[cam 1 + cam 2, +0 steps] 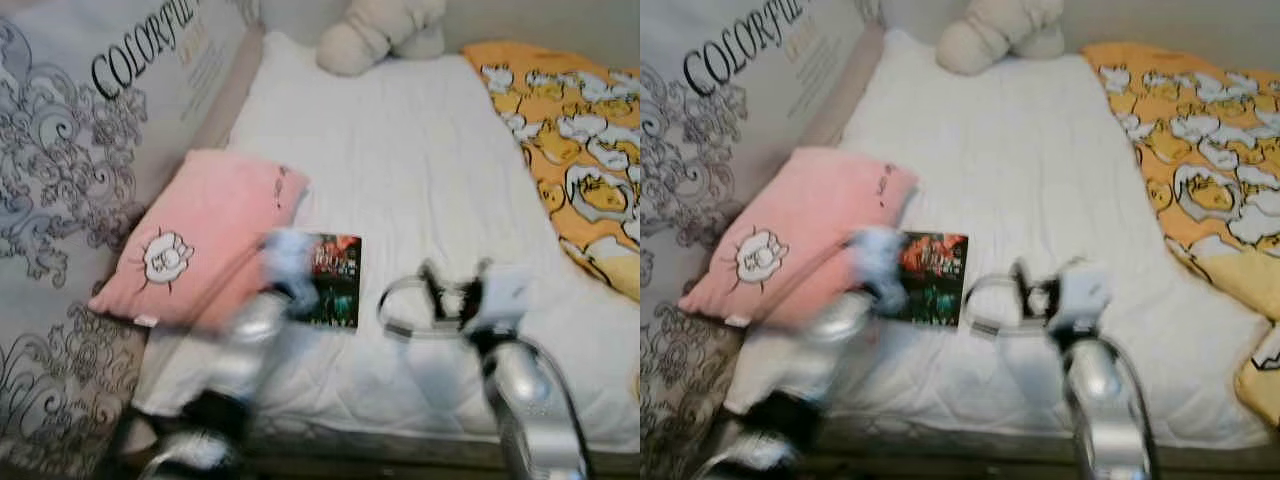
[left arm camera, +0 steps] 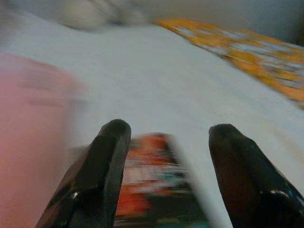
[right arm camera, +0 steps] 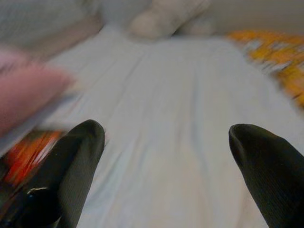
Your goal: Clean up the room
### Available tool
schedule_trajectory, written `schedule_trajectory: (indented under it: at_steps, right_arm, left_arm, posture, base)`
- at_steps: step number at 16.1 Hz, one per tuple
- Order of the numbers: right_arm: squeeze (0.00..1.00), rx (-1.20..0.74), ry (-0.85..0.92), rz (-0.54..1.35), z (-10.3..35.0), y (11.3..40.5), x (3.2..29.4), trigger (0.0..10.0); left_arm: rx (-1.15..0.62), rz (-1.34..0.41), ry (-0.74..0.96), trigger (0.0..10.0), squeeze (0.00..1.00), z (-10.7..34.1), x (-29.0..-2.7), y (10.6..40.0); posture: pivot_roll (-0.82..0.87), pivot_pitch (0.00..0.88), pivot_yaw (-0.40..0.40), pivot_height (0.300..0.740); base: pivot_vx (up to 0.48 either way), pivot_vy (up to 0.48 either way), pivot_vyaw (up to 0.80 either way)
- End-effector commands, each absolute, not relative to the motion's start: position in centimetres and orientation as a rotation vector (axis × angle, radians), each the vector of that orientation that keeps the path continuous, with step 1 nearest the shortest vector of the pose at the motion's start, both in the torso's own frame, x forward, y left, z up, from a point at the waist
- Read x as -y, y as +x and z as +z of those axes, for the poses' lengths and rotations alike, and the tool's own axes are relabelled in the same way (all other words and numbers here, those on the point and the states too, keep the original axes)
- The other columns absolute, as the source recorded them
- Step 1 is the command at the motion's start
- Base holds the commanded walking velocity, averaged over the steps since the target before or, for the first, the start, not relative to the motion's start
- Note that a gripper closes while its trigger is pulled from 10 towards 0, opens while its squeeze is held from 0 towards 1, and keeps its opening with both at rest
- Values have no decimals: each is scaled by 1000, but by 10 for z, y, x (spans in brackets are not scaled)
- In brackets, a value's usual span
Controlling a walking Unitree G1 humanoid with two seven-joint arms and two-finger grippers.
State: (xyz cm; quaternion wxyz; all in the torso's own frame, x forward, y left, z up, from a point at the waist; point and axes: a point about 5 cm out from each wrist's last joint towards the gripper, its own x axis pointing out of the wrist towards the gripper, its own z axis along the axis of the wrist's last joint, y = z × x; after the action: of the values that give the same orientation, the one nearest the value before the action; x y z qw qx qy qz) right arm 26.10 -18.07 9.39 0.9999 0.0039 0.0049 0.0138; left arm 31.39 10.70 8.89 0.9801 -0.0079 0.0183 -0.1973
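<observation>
Book [image 1: 336, 280] lies flat on the white bed [image 1: 420, 170] in my head view, just beside the pink pillow [image 1: 195, 235]; the blurred left gripper [image 1: 285, 262] hangs over its near edge. Right gripper [image 1: 455, 290] hovers beside the book. My left wrist view shows fingers [image 2: 107, 166] apart, straddling the book. My right wrist view: fingers [image 3: 78, 156] spread wide above bare sheet.
</observation>
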Motion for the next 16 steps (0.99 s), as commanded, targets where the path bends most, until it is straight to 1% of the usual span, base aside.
schedule_trajectory:
  at_steps: [1,2,3,4,5,6,10,14,15,16]
  right_arm:
    - [0,-1,26,-16,92,262,186,10000]
    - [0,8,26,-36,91,263,187,10000]
    - [0,-14,33,-53,84,263,188,10000]
    - [0,-36,23,1,77,263,180,10000]
    - [0,-51,9,40,73,264,172,10000]
    - [1000,-58,106,-9,70,269,175,10000]
    - [1000,-38,60,-52,70,274,185,10000]
    - [1000,-4,22,-47,70,271,185,10000]
    - [1000,13,-29,-34,71,268,185,10000]
    - [1000,14,-42,-34,71,267,186,10000]
  left_arm:
    - [66,-347,-18,10000,0,103,-123,315]
    - [89,-295,-14,10000,0,104,-138,309]
    - [74,-278,1,10000,0,99,-144,305]
    - [46,-283,-13,10000,1000,95,-140,303]
    - [14,-318,-31,10000,1000,93,-132,302]
    - [6,-351,11,10000,1000,91,-125,304]
    - [-8,-354,37,10000,1000,84,-127,304]
    - [-34,-294,68,10000,1000,75,-141,299]
    - [-55,-281,70,10000,1000,70,-145,296]
    - [-59,-281,72,10000,1000,69,-146,296]
  posture:
    - [43,0,1,728]
    - [57,0,-8,728]
    - [64,0,-12,728]
    - [73,0,-13,728]
    - [73,0,-13,728]
    - [72,0,-16,728]
    - [68,0,-12,728]
    - [76,0,-12,728]
    - [71,0,-13,728]
    - [71,0,-13,728]
  base:
    - [0,-454,0]
    - [0,-442,0]
    - [0,-446,0]
    - [0,-450,0]
    - [0,-442,0]
    - [0,-442,0]
    - [0,-441,0]
    - [0,-442,0]
    - [259,-401,0]
    - [259,-401,0]
